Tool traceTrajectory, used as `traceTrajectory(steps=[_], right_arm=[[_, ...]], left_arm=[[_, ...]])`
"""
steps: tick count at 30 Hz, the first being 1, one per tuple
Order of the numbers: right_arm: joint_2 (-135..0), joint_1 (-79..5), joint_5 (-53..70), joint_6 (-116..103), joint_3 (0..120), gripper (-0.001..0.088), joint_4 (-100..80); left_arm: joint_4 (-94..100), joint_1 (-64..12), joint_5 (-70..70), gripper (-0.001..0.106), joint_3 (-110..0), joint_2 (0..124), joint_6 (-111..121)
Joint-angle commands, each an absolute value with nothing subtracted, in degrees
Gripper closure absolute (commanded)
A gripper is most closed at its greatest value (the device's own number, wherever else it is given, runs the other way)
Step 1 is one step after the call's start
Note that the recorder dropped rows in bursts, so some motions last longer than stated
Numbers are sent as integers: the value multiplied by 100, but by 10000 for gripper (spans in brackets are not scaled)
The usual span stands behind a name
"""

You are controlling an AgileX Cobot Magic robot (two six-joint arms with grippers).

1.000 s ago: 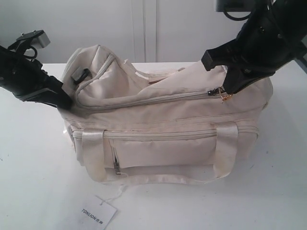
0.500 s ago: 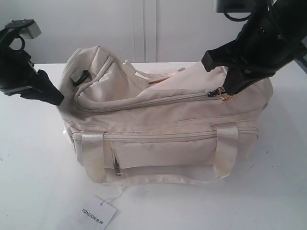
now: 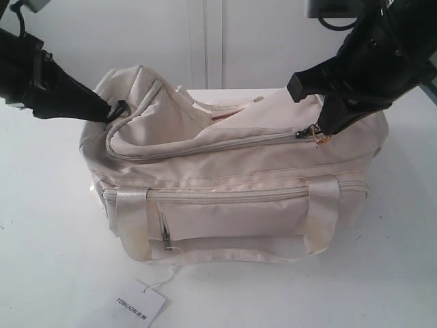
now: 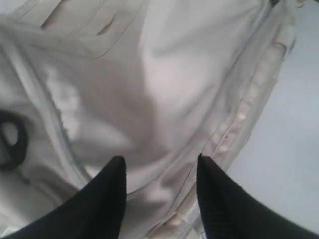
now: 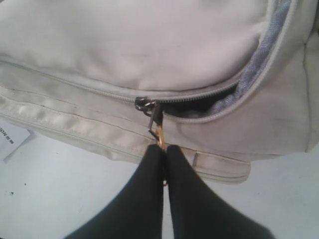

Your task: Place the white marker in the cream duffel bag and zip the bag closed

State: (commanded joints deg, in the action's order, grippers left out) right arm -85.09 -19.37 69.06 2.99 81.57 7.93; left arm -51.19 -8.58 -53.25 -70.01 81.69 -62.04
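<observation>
Squarely on the white counter (image 3: 48,239), the large cream fabric duffel bag (image 3: 225,171) lies with its long axis running left to right. Its front zip pocket (image 3: 225,219) and satin strap handles (image 3: 321,212) face the near side. The curved top zip (image 3: 205,146) is drawn shut along most of its length. Only a short stretch at the right end gapes, showing grey lining (image 5: 261,59) in the right wrist view. What sits inside cannot be seen, and the white marker is out of sight in every view.

The right claw (image 3: 321,133) reaches down at the bag's right end, clenched on the gold zip pull (image 5: 159,133) that hangs from the dark slider (image 5: 144,103). The left claw (image 3: 109,113) is at the bag's far left end, just beside a black D-ring (image 3: 117,108). Its two black fingers (image 4: 112,189) are spread apart and released over the cream fabric; whether they touch the cloth cannot be told.

A white paper hang tag (image 3: 140,309) with printed text lies flat on the counter on the near side, left of the bag's middle.
</observation>
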Motion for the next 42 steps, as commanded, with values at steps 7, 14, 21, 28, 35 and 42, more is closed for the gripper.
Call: traceTrajectory(steps=[7,14,21,28,35,42], right_arm=[[-8509,-1937,6895,299,8157,868,793],[-8509,-1937,6872,299,8157,868,793],[-8509,-1937,6843,299,8157,868,793],[-8509,-1937,6803,299,8157,868,793],[-8509,-1937,6792,274,8157,868,793],[-8509,-1937,6754,239,8157,868,793]], left_arm=[[-5108,-1542,-5362,555,-7001,8169,-6553],[-4797,-2273,-4541,555,-7001,8169,-6995],[-4000,-2898,-3963,555,-7001,8169,-7162],[-3841,-3179,-3457,555,-6982,8204,-7178],[-3841,-3271,-3049,555,-6982,8536,-7203],[-4638,-3271,-2801,555,-6982,8840,-7203]])
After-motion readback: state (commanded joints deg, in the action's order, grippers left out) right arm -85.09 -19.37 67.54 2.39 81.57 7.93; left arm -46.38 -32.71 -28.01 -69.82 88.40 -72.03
